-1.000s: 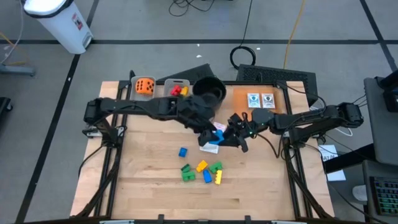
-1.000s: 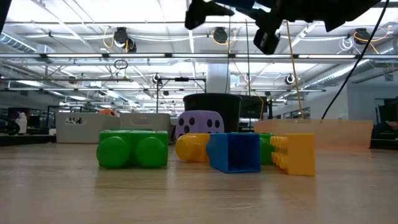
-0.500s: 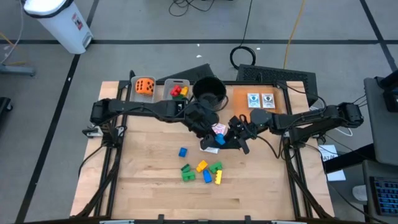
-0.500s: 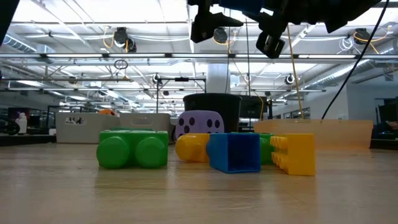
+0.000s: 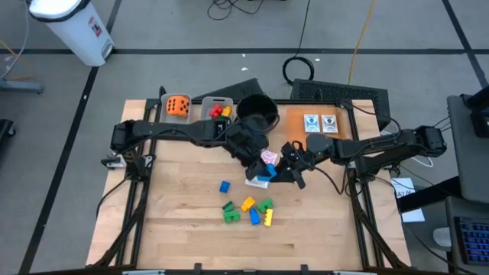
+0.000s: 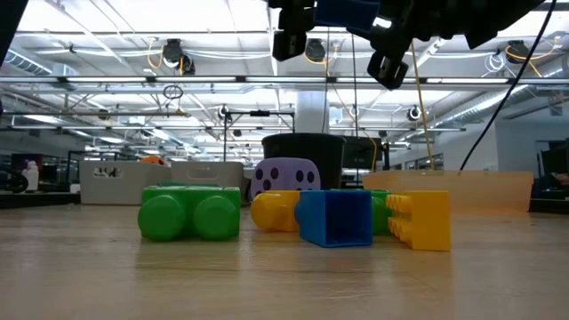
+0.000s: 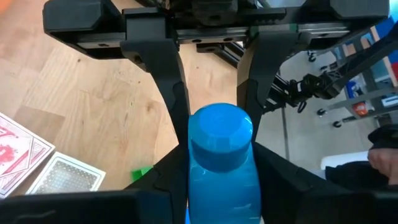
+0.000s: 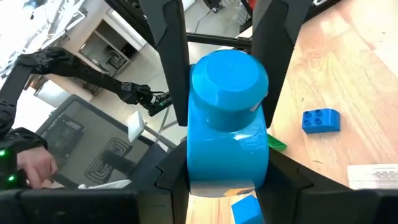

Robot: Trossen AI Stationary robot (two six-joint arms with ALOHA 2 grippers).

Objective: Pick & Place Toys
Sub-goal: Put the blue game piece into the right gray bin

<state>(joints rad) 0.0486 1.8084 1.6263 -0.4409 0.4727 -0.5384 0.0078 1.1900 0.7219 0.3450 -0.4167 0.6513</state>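
Note:
A blue block with a round end hangs over the table's middle, between my two grippers. My left gripper reaches in from the left and my right gripper from the right; both are shut on the block. Below and nearer lie loose toys: a blue block, green blocks, yellow blocks. A purple die rests on the table in front of the black pot. Two picture cards lie flat under the grippers. My left gripper pinches the blue block's end nearer to it between its two fingers, one on each side. It slants down from the table's left. The block is lifted clear of the table. My right gripper pinches the same block's opposite end between its two fingers, coming nearly level from the table's right. Its fingers stand on either side of the round end in the left wrist view. The block hangs between both grippers.
At the far edge stand a grey bin with an orange die, a grey bin with red and yellow blocks, and the pot. Two cards lie on an orange mat at the far right. The near half of the table is bare wood but for the loose toys.
My left gripper has sunk a little toward the right gripper, turned at the wrist, and closed its fingers on the blue block that the right gripper holds. The right gripper and the block have stayed where they were.

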